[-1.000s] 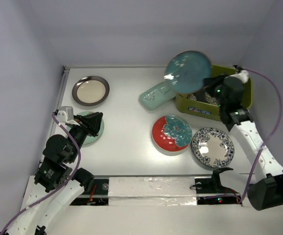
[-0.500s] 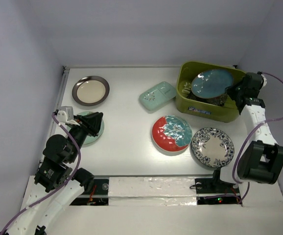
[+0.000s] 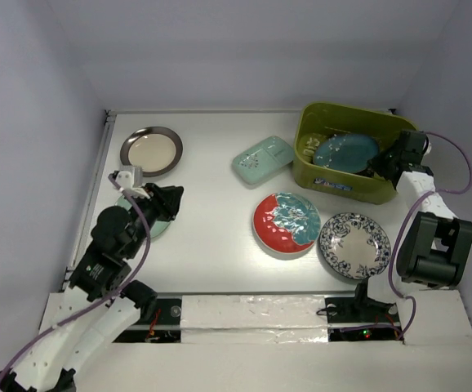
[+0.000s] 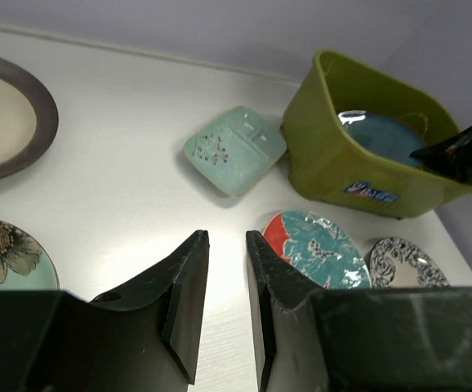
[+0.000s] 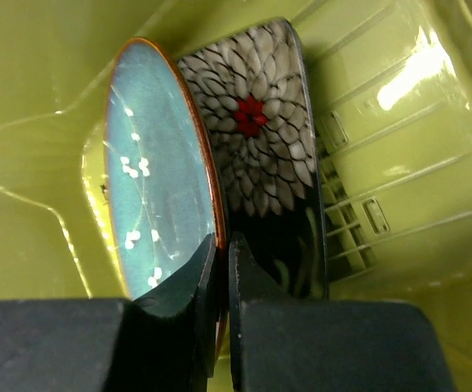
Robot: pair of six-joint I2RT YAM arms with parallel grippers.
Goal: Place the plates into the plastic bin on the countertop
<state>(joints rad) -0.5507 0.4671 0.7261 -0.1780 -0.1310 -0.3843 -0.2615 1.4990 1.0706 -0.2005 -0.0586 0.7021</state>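
Note:
The olive-green plastic bin (image 3: 322,181) stands at the back right of the white countertop (image 3: 211,220). My right gripper (image 3: 383,163) reaches into it, shut on the rim of the dark teal plate (image 3: 346,153). In the right wrist view the gripper (image 5: 222,241) pinches the teal plate (image 5: 154,196) on edge, against the black square floral plate (image 5: 273,163) inside the bin (image 5: 383,122). My left gripper (image 3: 173,202) is open and empty, hovering beside the mint round plate (image 3: 134,219). In the left wrist view the gripper (image 4: 226,241) is above bare countertop.
On the countertop lie the metal-rimmed cream plate (image 3: 151,151), the mint rectangular divided plate (image 3: 263,160), the red-and-teal plate (image 3: 286,223) and the blue-floral white plate (image 3: 354,246). A metal rail (image 3: 97,184) runs along the left edge. Walls close the back and sides.
My right gripper has swung the teal plate from above the bin's back-left corner down into the bin beside the black plate. My left gripper has shifted down and right.

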